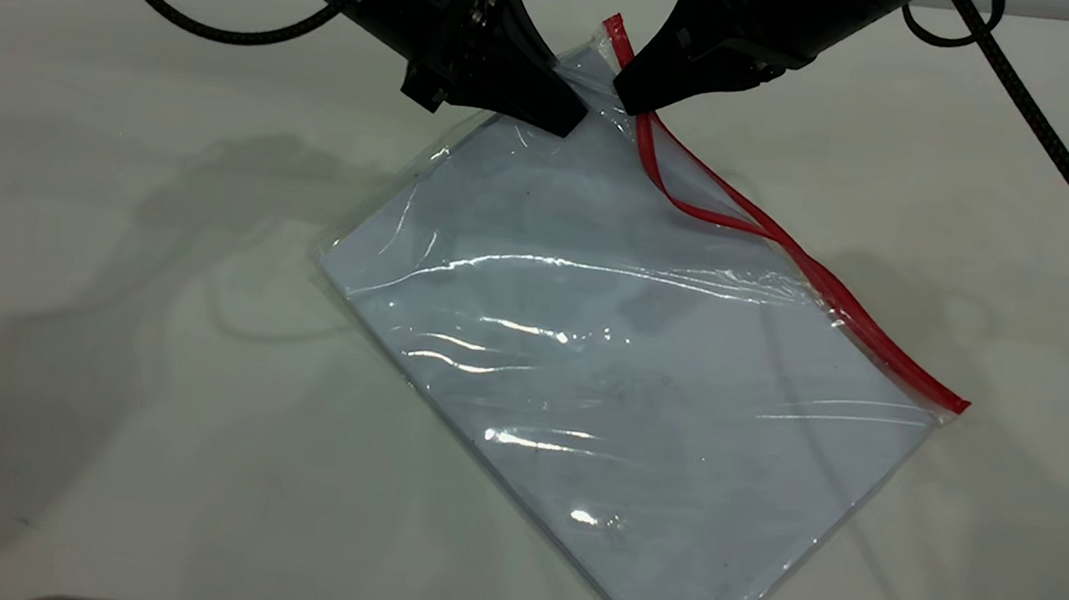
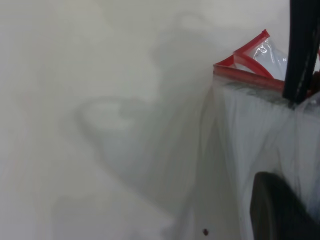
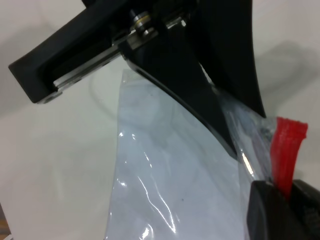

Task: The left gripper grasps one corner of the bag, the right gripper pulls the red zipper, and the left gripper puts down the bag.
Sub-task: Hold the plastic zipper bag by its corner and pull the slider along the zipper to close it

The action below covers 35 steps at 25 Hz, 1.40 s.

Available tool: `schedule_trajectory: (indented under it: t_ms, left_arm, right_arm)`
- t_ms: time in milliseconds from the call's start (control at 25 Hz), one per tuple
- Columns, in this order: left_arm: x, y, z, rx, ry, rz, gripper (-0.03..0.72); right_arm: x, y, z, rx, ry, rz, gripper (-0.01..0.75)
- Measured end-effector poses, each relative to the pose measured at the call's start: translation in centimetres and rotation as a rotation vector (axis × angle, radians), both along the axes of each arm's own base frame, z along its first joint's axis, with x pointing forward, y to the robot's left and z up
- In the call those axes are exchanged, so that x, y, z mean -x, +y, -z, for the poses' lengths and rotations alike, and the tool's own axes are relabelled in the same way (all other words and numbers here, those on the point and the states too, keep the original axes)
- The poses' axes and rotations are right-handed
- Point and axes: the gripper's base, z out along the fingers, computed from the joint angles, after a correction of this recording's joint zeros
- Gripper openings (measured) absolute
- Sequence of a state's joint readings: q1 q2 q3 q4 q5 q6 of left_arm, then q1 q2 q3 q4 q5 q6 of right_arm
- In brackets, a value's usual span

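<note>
The bag (image 1: 626, 381) lies diagonally, left gripper (image 1: 566, 112) pinching its far corner (image 1: 589, 70), right gripper (image 1: 633, 100) pinching the zipper (image 1: 706, 209).

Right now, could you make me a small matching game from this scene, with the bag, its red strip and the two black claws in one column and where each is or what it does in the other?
Column one:
1. left gripper
2. right gripper
3. red zipper
4. bag

Column two:
A. lies mostly flat on the table, one corner lifted
B. runs along one long edge, its two sides parted near the raised end
C. clamps the clear plastic at the raised corner
D. pinches the red strip near its upper end

Pairs: 1-C, 2-D, 3-B, 4-A
</note>
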State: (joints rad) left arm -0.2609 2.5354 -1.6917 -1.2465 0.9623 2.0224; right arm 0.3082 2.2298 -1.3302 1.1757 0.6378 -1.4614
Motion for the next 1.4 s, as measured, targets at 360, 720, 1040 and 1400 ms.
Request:
schedule_trajectory:
  t_ms: [360, 720, 1040, 1400]
  left_arm:
    - [0.1, 0.0, 0.0, 0.006, 0.005, 0.013, 0.079]
    - [0.0, 0.2, -0.4, 0.049, 0.026, -0.002, 0.275]
    - [0.4, -1.2, -0.3, 0.027, 0.006, 0.010, 0.310]
    - [0.8, -2.6, 0.3, -0.044, -0.063, 0.039, 0.216]
  right_arm:
    - [0.2, 0.0, 0.0, -0.008, 0.012, -0.018, 0.033]
    - [0.1, -0.3, 0.2, 0.015, 0.006, -0.035, 0.033]
    - [0.2, -0.3, 0.4, 0.012, 0.010, -0.035, 0.033]
    - [0.1, -0.2, 0.3, 0.000, 0.007, -0.037, 0.033]
